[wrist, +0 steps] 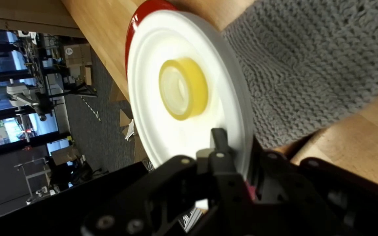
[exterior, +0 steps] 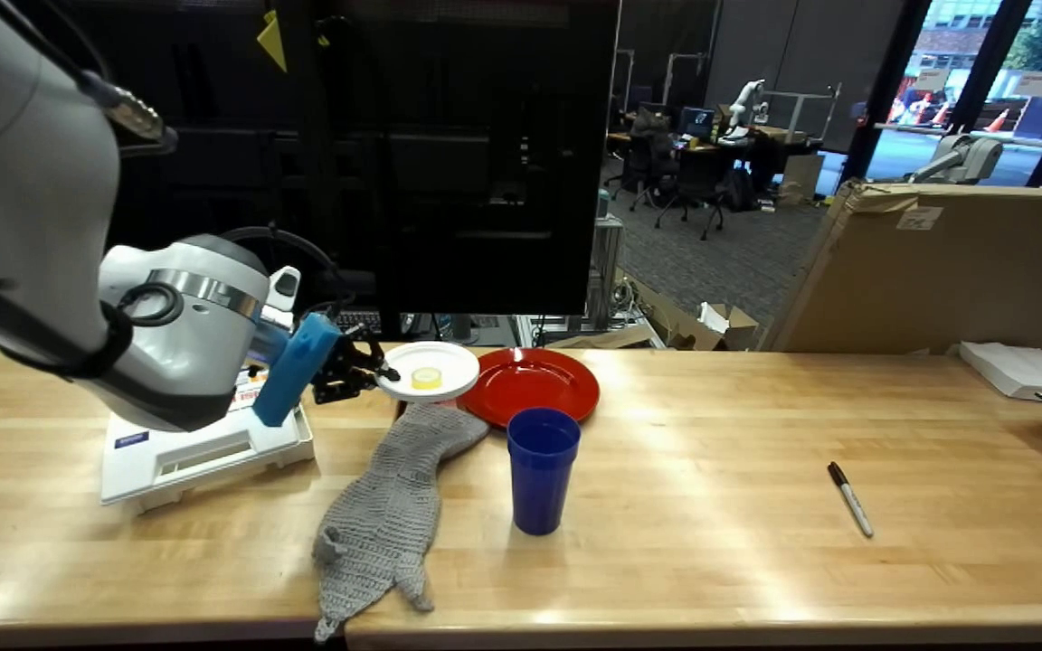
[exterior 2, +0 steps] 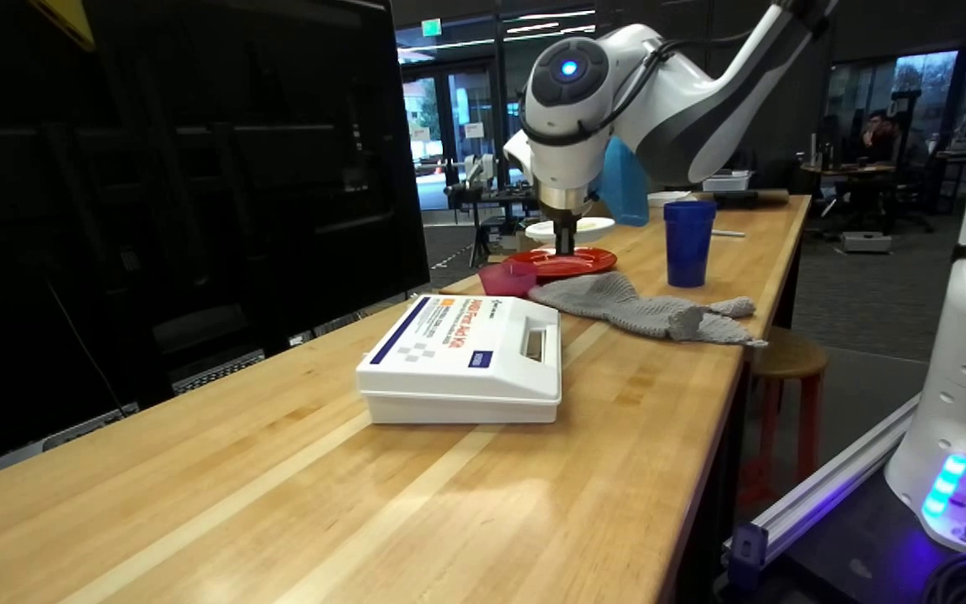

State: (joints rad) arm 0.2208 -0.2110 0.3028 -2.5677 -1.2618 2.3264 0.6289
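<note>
Over the wooden table [exterior: 711,561], your fingers [wrist: 220,139] grasp a raised white plate [wrist: 172,139] by its rim, a yellow ring [wrist: 198,89] on it. Close by you sit a red plate [exterior: 535,389] and pink bowl [exterior 2: 508,279]; gray knitwork [exterior: 385,511] lies between a blue cup [exterior: 541,479] and first-aid kit [exterior 2: 458,352].

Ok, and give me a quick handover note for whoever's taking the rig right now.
Gripper: clamped on the rim of the white plate.
Things: yellow tape roll lies on that plate; red plate and upright blue cup stand on the table.
Done: white plate gripped, clear of the table.
Left: it isn't set down yet; the tape might slide if tipped.
</note>
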